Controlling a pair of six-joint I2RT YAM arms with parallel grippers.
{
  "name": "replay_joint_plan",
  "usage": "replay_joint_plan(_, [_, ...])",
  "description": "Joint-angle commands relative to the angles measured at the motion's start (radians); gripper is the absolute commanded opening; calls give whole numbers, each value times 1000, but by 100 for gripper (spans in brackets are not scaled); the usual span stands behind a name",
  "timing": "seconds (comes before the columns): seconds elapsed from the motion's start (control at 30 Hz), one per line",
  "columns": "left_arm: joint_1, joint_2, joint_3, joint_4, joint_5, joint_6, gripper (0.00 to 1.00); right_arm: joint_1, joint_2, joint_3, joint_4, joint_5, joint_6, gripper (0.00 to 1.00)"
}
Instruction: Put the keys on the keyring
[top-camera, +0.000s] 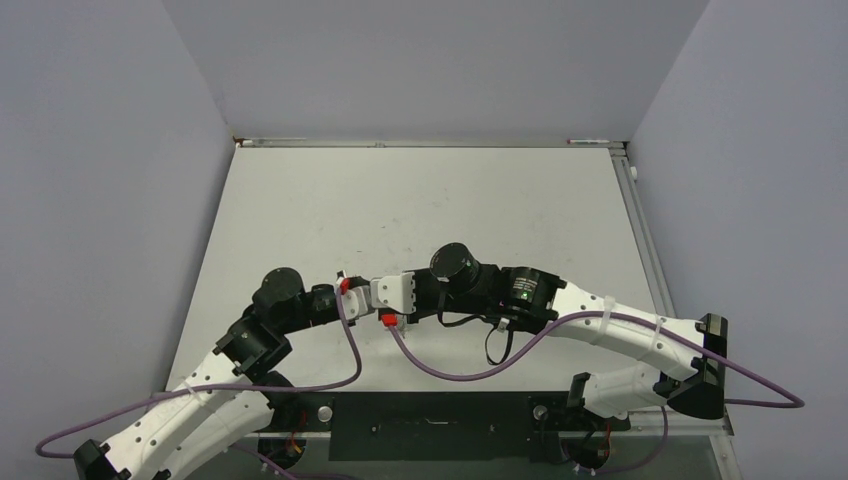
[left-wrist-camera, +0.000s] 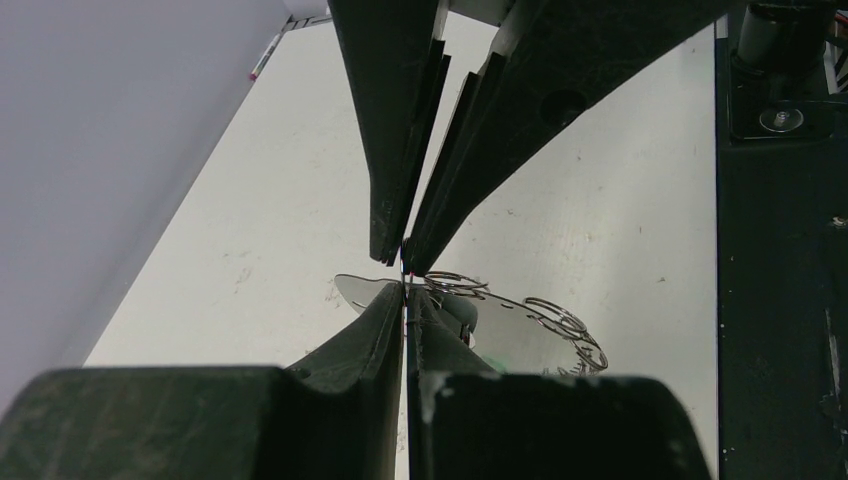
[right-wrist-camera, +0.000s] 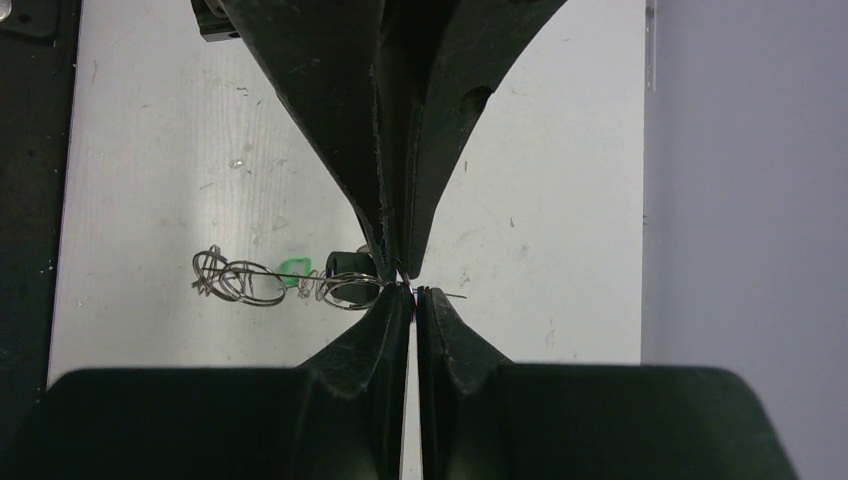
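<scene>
Two grippers are met tip to tip over the table (top-camera: 420, 200), nearer its near edge. The left gripper (left-wrist-camera: 407, 292) is clenched fully. The right gripper (right-wrist-camera: 412, 292) is clamped too, and a thin flat piece of metal looks pinched at both sets of tips. The keyring is trailed to one side, with small silver rings and a green tag (right-wrist-camera: 297, 270) strung on it. One key (right-wrist-camera: 345, 262) with a dark head is seen beside the tips; whether it is threaded cannot be told. Step judged: handover from the left gripper to the right. Next, the left grip would have to be released. Slip is likely on metal this thin.
</scene>
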Motion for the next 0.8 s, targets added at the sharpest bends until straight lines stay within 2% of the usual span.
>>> replay_joint_plan(0.0, [-9, -12, 42, 82, 36, -2, 0, 5, 28, 38, 28, -17, 8, 5])
replay_joint_plan(0.13, [-8, -16, 40, 86, 36, -3, 0, 4, 26, 39, 24, -18, 8, 5])
replay_joint_plan(0.27, [-7, -35, 34, 102, 33, -6, 0, 5, -27, 16, 96, -17, 12, 5])
replay_joint_plan(0.37, [-5, -74, 14, 137, 26, -16, 25, 4, -115, -51, 206, -53, 4, 5])
replay_joint_plan(0.43, [-2, -100, -1, 167, 19, -25, 31, 4, -170, -105, 282, -65, 7, 5])
replay_joint_plan(0.77, [9, -120, -15, 216, 58, -45, 31, 0, -320, -255, 529, -94, 56, 5])
